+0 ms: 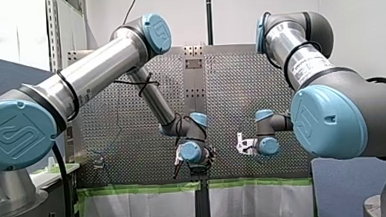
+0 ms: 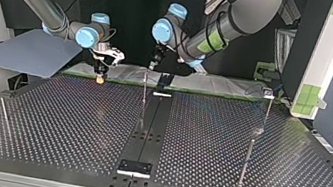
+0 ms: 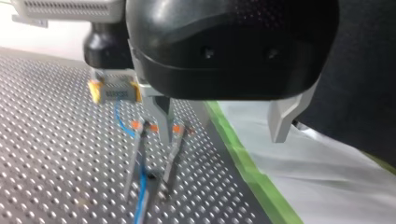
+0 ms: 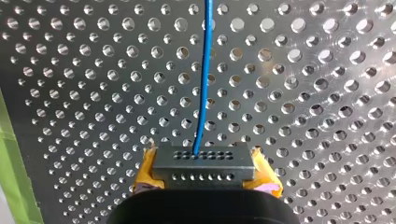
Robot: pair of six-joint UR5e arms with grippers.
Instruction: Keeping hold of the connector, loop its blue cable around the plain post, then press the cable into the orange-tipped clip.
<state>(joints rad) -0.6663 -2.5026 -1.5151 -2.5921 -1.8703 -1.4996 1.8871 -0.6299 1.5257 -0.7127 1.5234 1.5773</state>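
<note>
Two grippers: right gripper (image 4: pixel 205 173) clenched on connector (image 4: pixel 204 161), left gripper (image 3: pixel 222 135) released. Keep cable (image 4: pixel 204 84) taut, push it squarely between the clip (image 3: pixel 137 125) tips.

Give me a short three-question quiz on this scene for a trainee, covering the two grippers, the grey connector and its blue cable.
1. True or false: my left gripper, black with metal fingers, is clamped on the thin blue cable.
2. What does my right gripper, with yellow pads, hold? A) a red screwdriver B) the grey rectangular connector with rows of holes C) nothing
3. Fill in: the two-pronged metal clip near one finger of my left gripper has tips coloured ____.
Key: 1 false, its fingers stand wide apart with nothing between them; 2 B; 3 orange.
</note>
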